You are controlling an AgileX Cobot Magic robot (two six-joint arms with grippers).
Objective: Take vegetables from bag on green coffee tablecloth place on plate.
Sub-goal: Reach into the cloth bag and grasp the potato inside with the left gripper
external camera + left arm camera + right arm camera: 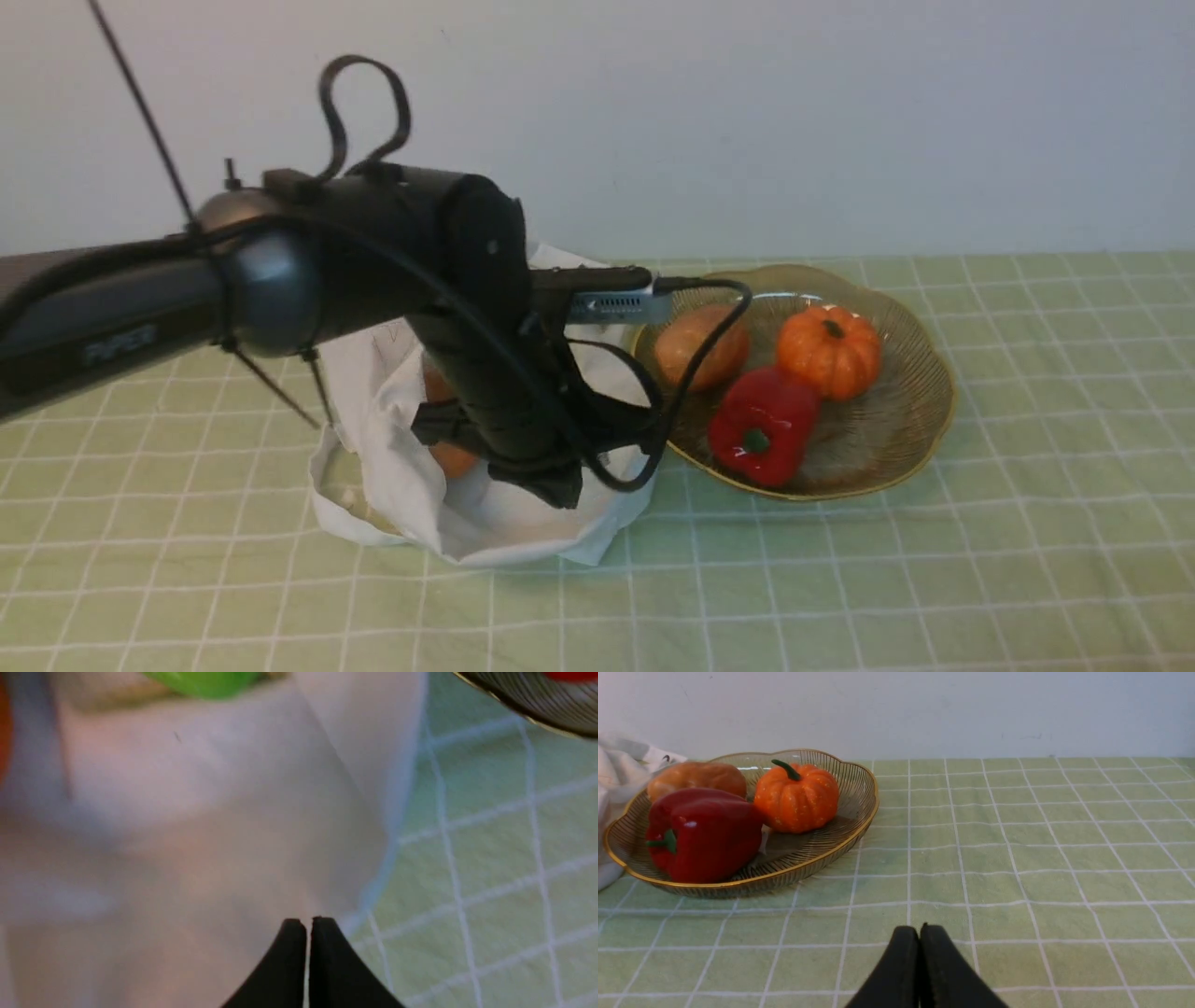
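Observation:
The white bag (pixel 392 467) sits on the green checked tablecloth (pixel 934 579), left of the gold wire plate (pixel 920 401). The brown potato (pixel 695 350) lies on the plate; it also shows in the right wrist view (pixel 696 779). The green cucumber (pixel 205 681) lies inside the bag (pixel 187 812). My left gripper (pixel 555 485) points down at the bag's plate-side edge. Its jaws (pixel 308 924) are pressed together with nothing between them. My right gripper (pixel 920 928) is shut and empty, low over the tablecloth right of the plate (pixel 864 812).
An orange pumpkin (pixel 829 353) and a red pepper (pixel 761 425) lie on the plate beside the potato. An orange thing (pixel 453 459) shows inside the bag. My left arm and its cables (pixel 653 411) hang over the bag and the plate's left rim. A pale wall stands behind.

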